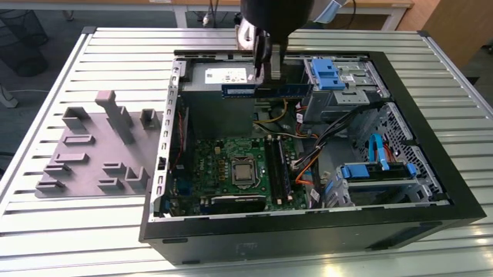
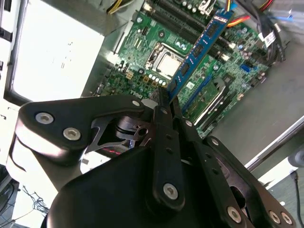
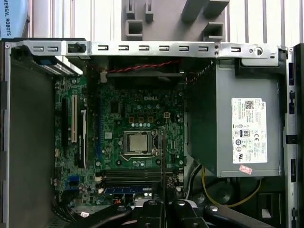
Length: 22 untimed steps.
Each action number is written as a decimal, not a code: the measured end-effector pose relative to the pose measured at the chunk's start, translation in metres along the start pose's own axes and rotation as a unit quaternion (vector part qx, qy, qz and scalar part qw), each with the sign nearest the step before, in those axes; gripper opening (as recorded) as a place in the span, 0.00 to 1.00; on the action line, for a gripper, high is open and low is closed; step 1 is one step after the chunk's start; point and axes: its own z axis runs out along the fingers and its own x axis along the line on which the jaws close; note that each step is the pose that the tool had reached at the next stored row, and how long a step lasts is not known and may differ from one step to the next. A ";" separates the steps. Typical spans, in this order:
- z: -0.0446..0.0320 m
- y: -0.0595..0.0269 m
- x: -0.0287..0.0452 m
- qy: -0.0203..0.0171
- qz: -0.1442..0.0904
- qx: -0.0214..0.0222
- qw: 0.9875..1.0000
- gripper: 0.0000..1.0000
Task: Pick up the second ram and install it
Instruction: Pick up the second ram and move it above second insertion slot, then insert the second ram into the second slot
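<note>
My gripper hangs over the open computer case and is shut on the second ram, a blue stick held level above the power supply end. In the second wrist view the fingers clamp the ram near its middle, which reaches out over the green motherboard. In the first wrist view the ram appears edge-on as a thin dark line rising from the gripper, over the black memory slots. Another blue stick sits in one slot.
The grey holder tray lies on the slatted table at the exterior view's left of the case. Inside the case are the power supply, the processor socket, loose cables and blue drive brackets.
</note>
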 end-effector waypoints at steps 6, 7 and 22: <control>-0.0002 -0.0135 -0.0003 0.000 0.000 0.000 1.000 0.14; -0.0002 -0.0155 -0.0004 0.000 0.000 0.000 1.000 0.14; -0.0003 -0.0235 -0.0006 0.000 0.000 0.000 1.000 0.14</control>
